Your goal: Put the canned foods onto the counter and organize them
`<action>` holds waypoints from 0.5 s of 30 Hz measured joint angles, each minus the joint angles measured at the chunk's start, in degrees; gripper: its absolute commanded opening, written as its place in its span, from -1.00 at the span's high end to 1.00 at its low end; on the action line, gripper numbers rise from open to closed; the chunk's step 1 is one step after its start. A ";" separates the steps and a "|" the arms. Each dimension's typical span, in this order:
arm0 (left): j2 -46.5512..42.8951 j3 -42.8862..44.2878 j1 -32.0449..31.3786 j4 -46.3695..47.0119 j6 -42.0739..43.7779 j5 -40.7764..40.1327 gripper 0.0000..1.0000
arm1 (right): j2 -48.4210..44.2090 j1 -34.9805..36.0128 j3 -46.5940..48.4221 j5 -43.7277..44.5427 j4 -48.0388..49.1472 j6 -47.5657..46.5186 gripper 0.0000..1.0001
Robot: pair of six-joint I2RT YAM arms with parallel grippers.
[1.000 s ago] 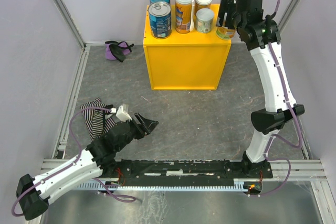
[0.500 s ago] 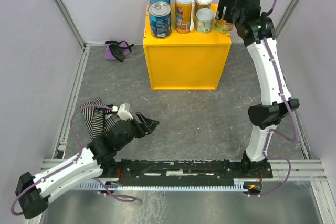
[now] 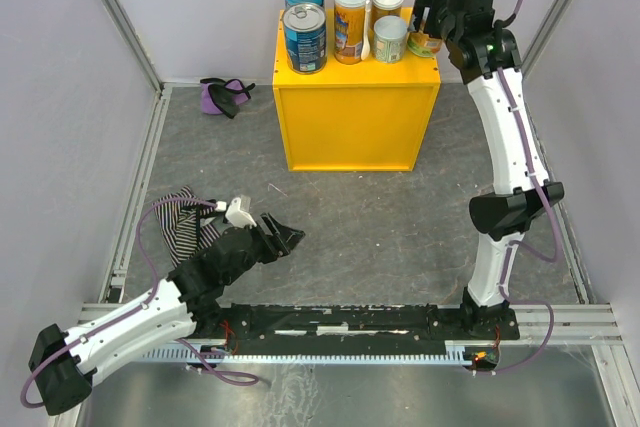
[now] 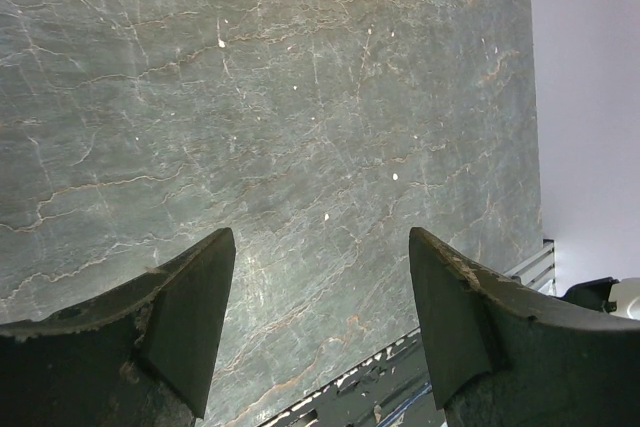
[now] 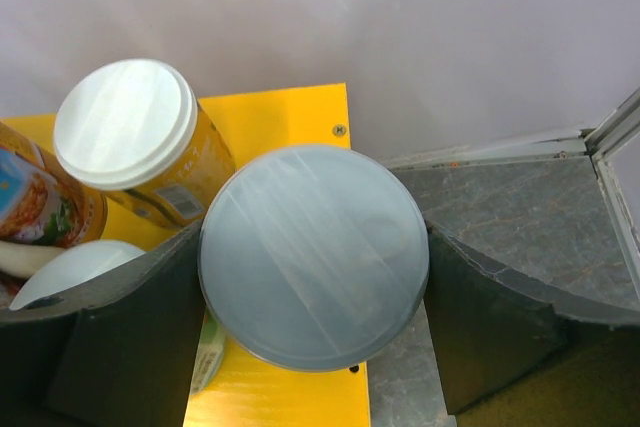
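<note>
we saw the right gripper closed about a pale-green can with a cloudy lid, a finger pressed to each side, at the right edge of the yellow counter, near its far corner. whether the can's base touched the top we could not tell. six more stood on the counter: two blue-labelled cans at the left, two tall orange cans in the middle, then a short orange can and a short pale can just beside the held one. the left gripper hung wide open and empty over the grey table — well apart from the counter.
</note>
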 measured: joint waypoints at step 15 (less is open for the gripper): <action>-1.44 0.00 0.00 0.11 0.00 -0.02 -0.54 | 1.31 -0.15 0.31 -1.38 2.16 -0.26 0.97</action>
